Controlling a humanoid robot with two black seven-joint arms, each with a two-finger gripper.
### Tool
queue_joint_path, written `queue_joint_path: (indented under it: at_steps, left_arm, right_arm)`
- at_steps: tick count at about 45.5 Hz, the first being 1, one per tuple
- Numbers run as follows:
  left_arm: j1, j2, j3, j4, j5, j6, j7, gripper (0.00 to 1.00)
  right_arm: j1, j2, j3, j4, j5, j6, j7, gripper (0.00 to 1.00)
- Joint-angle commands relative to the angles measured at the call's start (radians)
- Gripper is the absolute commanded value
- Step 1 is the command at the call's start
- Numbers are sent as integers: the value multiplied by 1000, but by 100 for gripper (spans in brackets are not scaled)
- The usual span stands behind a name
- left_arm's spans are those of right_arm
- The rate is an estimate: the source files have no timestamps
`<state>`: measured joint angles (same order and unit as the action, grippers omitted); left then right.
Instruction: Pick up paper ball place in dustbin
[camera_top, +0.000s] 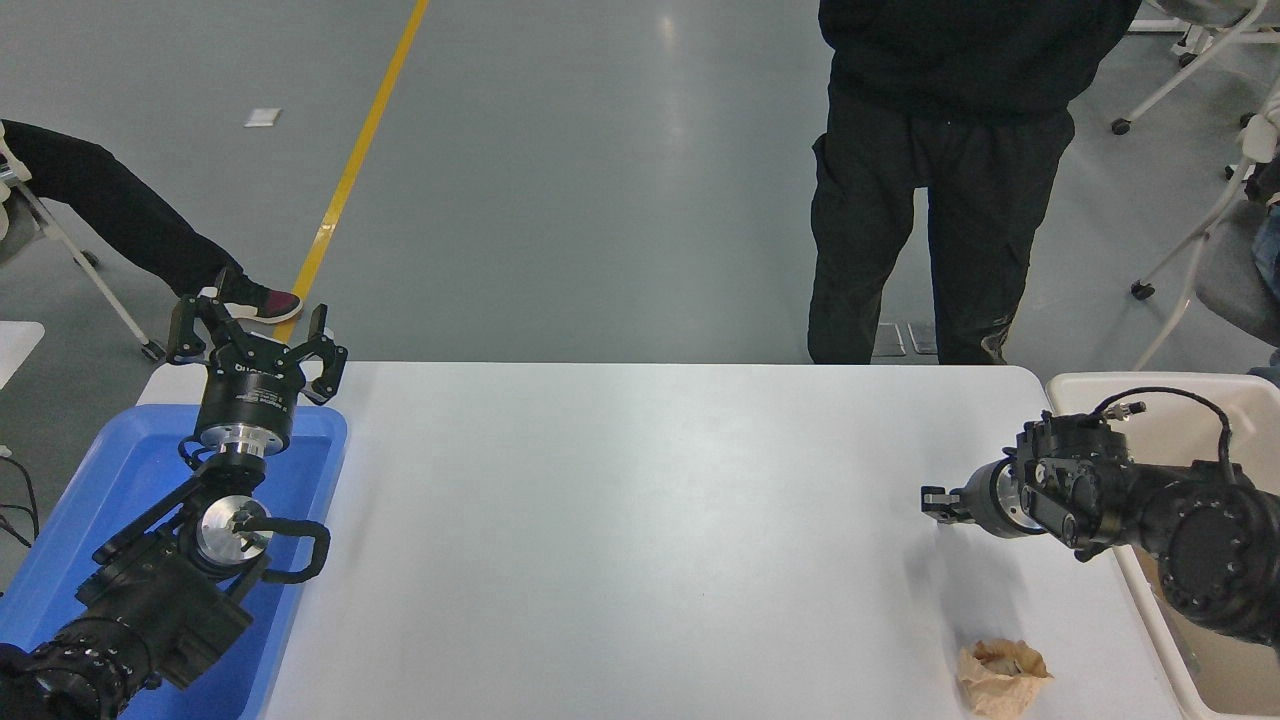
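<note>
The paper ball (1000, 676), a tan-brown crumpled wad, lies on the white table (640, 520) near its front right corner. The cream-beige dustbin (1085, 386) stands just off the table's right edge, partly hidden by my right arm. My right gripper (936, 501) points nearly straight down just above the table, empty as far as I can see, about a gripper's length behind and left of the ball. My left gripper (255, 332) is open and empty, parked level over the far end of the blue tray.
A shallow blue tray (110, 480) lies along the table's left edge under my left arm. A person in black (930, 200) stands at the far side, right of centre. A seated person's leg (130, 225) shows at far left. Chairs (1215, 220) stand at top right.
</note>
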<state>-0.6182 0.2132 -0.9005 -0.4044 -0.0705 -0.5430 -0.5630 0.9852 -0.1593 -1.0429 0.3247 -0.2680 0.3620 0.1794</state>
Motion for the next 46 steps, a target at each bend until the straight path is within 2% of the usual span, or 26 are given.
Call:
queue_joint_path:
  at_steps: [1,46]
  left_arm:
    - [0,0,0,1,0,0,0,99]
    - [0,0,0,1,0,0,0,99]
  right_arm:
    - [1,0,0,1,10,0,0,0]
    - [19,6,7,7,24,3,2,0]
